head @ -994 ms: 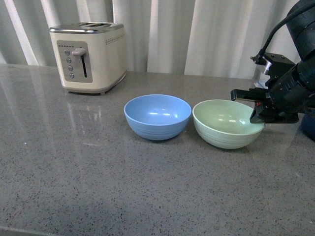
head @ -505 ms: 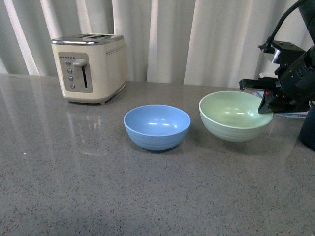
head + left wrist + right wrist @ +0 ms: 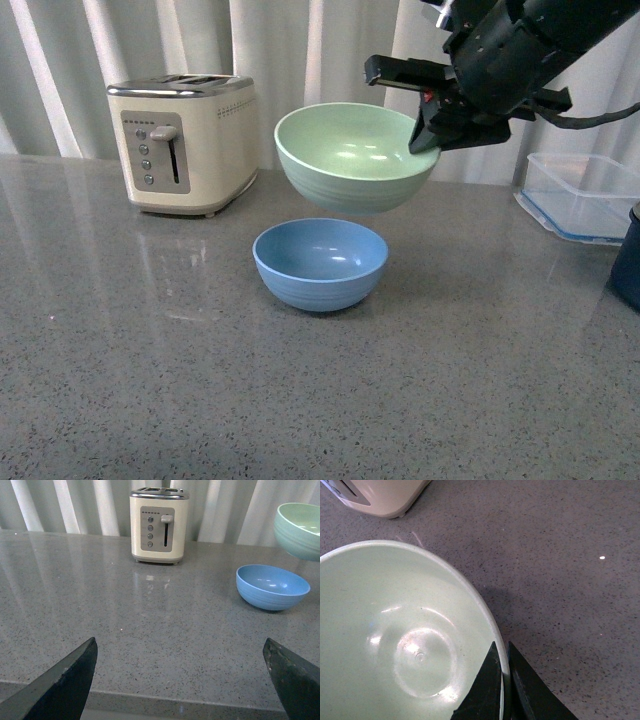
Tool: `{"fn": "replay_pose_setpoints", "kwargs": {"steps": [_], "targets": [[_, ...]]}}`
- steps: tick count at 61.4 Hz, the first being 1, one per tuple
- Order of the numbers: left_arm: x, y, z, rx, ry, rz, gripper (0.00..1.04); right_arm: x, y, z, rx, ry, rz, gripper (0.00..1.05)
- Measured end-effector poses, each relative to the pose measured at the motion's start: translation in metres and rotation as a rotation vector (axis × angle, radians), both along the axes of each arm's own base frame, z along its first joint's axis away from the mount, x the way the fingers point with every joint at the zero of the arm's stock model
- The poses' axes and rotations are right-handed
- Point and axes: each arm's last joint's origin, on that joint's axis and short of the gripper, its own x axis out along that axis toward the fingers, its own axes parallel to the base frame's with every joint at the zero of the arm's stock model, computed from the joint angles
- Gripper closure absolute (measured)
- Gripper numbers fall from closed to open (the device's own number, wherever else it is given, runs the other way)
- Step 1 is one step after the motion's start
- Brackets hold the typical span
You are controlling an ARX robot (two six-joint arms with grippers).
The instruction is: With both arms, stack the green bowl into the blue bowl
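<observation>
Aloft, the green bowl (image 3: 345,175) hangs above the blue bowl (image 3: 320,268) without touching it, its right-hand rim pinched between the right gripper (image 3: 418,142) fingers.

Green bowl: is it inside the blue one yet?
Out. The green bowl hangs in the air above the blue bowl, a clear gap between them, its rim pinched by the right tool.

Front view from mid-height, facing the curtains (image 3: 340,50) across the counter (image 3: 150,380), toaster (image 3: 185,140) at 10 o'clock, left wrist view lower, farther back, sharing toaster and blue bowl (image 3: 272,586), right wrist view close, straight down into green bowl (image 3: 395,645)
</observation>
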Motion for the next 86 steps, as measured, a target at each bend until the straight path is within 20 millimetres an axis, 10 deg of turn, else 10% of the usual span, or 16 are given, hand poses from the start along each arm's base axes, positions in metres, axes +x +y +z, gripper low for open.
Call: {"fn": "replay_pose_setpoints", "kwargs": {"steps": [52,86], "targets": [[0.000,0.000,0.000,0.000,0.000,0.000,0.07,0.026,0.029,-0.056,-0.003,0.083,0.097,1.03],[0.000,0.000,0.000,0.000,0.000,0.000,0.07,0.022,-0.014,-0.048,0.023,0.069,0.037,0.09]]}}
